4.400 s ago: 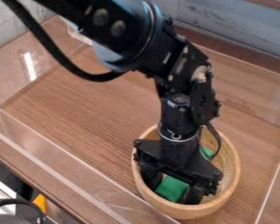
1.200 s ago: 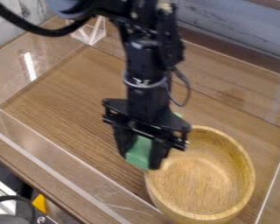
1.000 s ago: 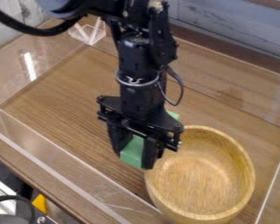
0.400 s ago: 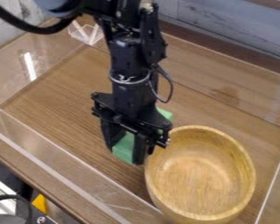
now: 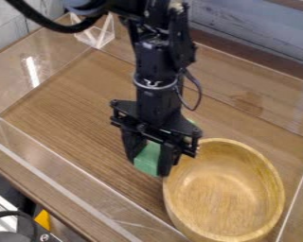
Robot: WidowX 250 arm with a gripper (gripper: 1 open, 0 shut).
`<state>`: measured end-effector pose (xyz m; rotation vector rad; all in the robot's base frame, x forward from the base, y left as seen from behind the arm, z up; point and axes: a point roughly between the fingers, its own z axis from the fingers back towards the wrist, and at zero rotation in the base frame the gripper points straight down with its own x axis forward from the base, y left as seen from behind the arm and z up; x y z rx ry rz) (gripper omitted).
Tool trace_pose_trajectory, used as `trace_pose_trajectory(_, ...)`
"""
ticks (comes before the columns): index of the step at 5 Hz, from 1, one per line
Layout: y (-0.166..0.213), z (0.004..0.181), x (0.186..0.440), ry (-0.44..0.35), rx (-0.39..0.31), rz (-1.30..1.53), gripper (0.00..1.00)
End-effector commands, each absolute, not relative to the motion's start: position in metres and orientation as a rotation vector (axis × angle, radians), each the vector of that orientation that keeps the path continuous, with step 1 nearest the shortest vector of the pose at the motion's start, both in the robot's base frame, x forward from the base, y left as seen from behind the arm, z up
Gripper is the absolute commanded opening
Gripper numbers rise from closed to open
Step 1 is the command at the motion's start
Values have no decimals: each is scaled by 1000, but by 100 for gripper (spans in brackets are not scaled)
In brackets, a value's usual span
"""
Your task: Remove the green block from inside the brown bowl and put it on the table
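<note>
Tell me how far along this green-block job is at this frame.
Done: the green block is out of the brown bowl, which now looks empty. In hand: the gripper has its jaws shut on the block, just left of the bowl's rim, low over the table. Left: set it down and release.

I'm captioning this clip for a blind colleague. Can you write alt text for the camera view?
A black robot arm's hand, pointing straight down, is shut on a green block just above the wood-grain table, left of a wide brown bowl that is now empty. Low clear plastic walls edge the table.
</note>
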<state>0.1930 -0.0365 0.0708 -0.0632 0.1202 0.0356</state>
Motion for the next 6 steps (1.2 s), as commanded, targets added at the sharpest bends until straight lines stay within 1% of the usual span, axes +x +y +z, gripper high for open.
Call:
trace_pose_trajectory(1,-42,86,191,79,-64,39,0)
trace_pose_trajectory(3,-41,92,191,72,-52,87,0)
trace_pose_trajectory(4,-38,88,186,76,-52,119,100)
trace_pose_trajectory(6,-35,106,186,66,-36,112,100)
